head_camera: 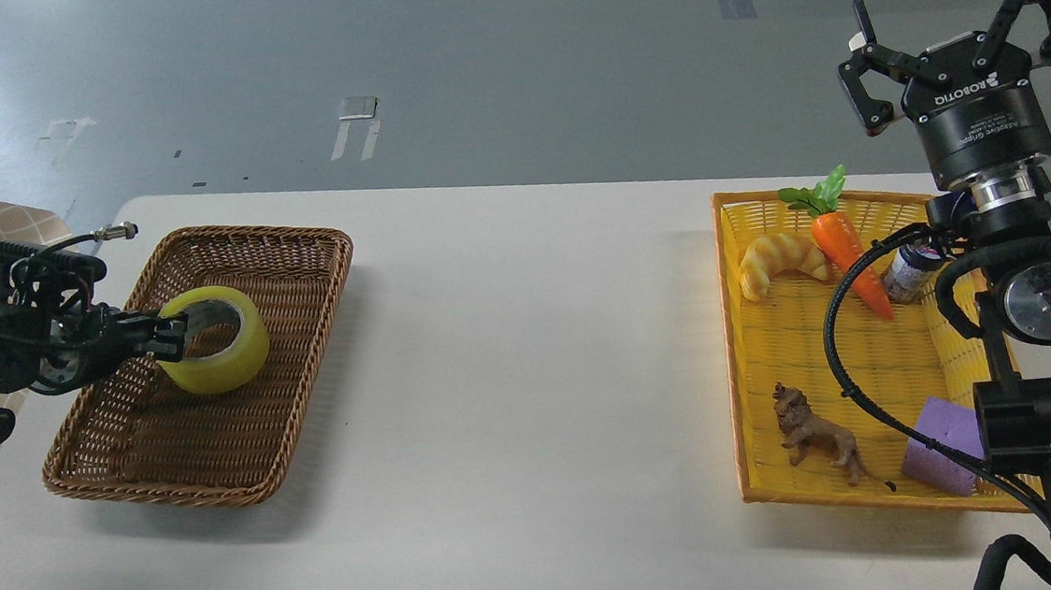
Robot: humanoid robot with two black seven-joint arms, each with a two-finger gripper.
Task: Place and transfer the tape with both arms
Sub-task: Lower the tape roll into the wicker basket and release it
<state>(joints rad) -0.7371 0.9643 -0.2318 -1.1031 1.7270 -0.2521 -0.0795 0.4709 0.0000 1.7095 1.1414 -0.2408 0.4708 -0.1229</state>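
The tape (216, 352) is a yellow translucent roll with a grey-white core. It is down inside the brown wicker basket (297, 257) on the table's left, near the basket's middle. My left gripper (174, 336) comes in from the left and is shut on the roll's left wall, one finger inside the core. My right gripper (959, 26) is raised high at the far right, above the yellow basket (802, 348), with its fingers spread open and empty.
The yellow basket holds a croissant (781, 263), a carrot (845, 246), a small jar (910, 271), a toy lion (813, 434) and a purple foam cube (945, 443). The white table (532, 379) lies between the two baskets. My right arm's cable hangs over the yellow basket.
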